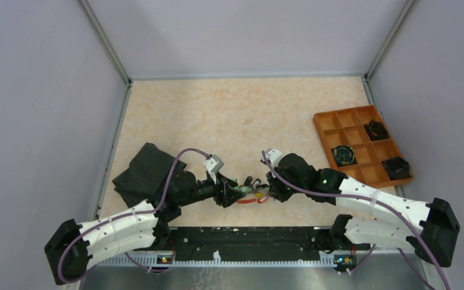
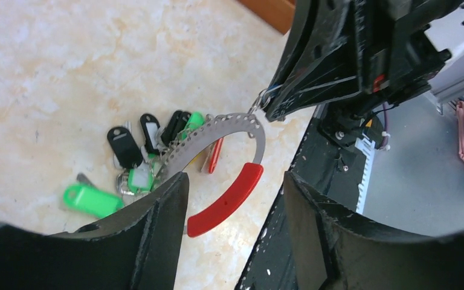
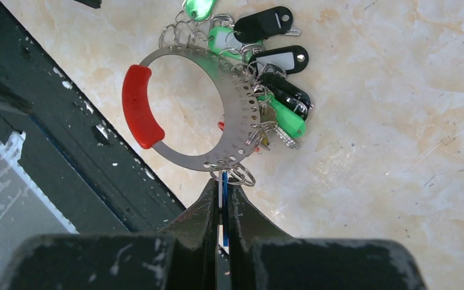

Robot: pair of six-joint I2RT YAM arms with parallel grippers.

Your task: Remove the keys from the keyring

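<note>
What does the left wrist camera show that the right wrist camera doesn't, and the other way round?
Only the left wrist view: the right arm's black jaws seen from outside, shut at the keyring's edge, its own jaws open, and an orange tray corner. Only the right wrist view: a blue key head pinched between the shut jaws. Both: the ring's red sleeve, black and green keys, the marbled table.

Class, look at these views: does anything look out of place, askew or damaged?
Nothing looks spilled, but the black table edge has chipped paint. The orange wooden compartment tray sits skewed at far right; an untidy black foam-like heap lies at near left.
</note>
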